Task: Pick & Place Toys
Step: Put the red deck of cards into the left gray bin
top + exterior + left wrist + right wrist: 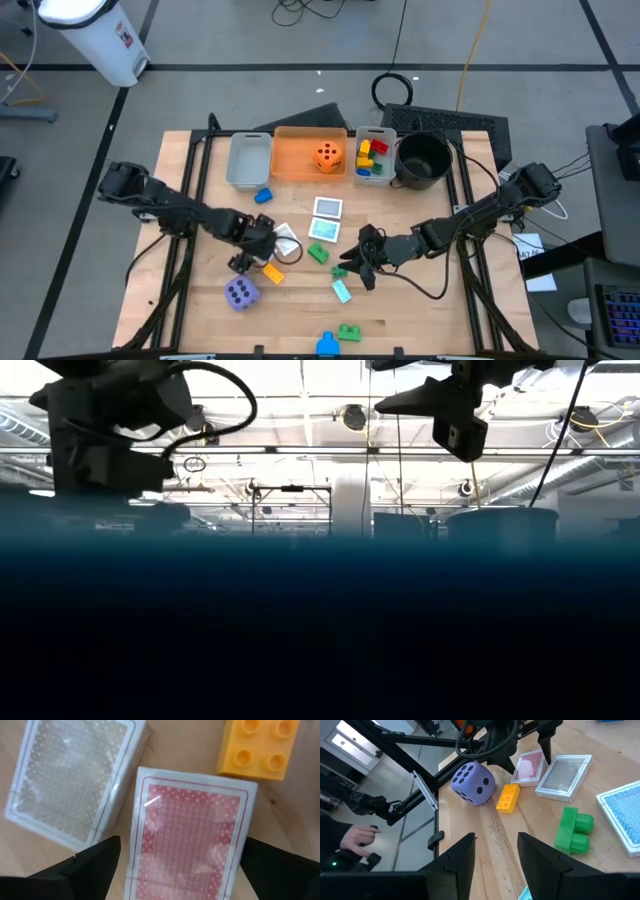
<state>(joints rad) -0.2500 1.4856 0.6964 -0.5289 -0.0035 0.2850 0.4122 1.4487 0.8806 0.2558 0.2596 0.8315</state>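
Straddling red-backed card [192,835] with my left pincer [180,870], fingers spread wide; next: descend, close. Right pincer [495,855] part-open, empty.

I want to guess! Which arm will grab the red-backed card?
Probably the left. Its open left gripper straddles the red-backed card; the right gripper hangs farther off, near a green brick.
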